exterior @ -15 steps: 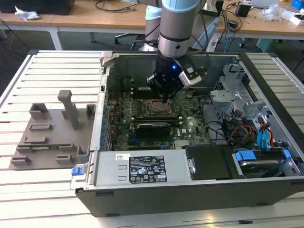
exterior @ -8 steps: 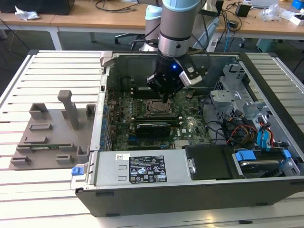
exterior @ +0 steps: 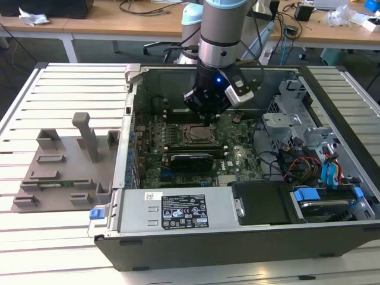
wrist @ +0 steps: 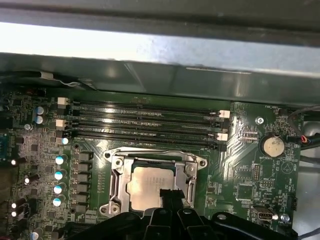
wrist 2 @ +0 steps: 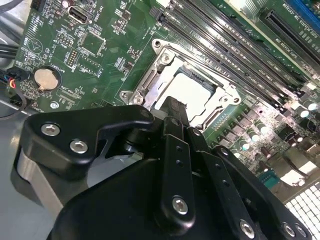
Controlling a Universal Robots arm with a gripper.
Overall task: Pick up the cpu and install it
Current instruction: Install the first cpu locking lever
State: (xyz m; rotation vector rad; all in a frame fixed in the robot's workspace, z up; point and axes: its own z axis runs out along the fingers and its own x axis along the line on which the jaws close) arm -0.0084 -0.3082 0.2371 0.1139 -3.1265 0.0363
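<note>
Here the gripper (wrist 2: 172, 107) is hanging just over the socket (wrist: 152, 187), closed. The cpu (wrist: 150, 186) is lying inside that frame. A sideways nudge probably couldn't unseat it. The exterior view is showing the computer case (exterior: 249, 243); both wrist views are resolving the chip.

A slatted white table (exterior: 71, 83) carries an open computer case (exterior: 237, 237) and a grey (perhaps plastic) fixture plate (exterior: 65, 172)

The cpu (wrist: 150, 186) lies in the socket (wrist: 116, 190) on the motherboard (wrist: 245, 185), inside the case (exterior: 249, 243).
</note>
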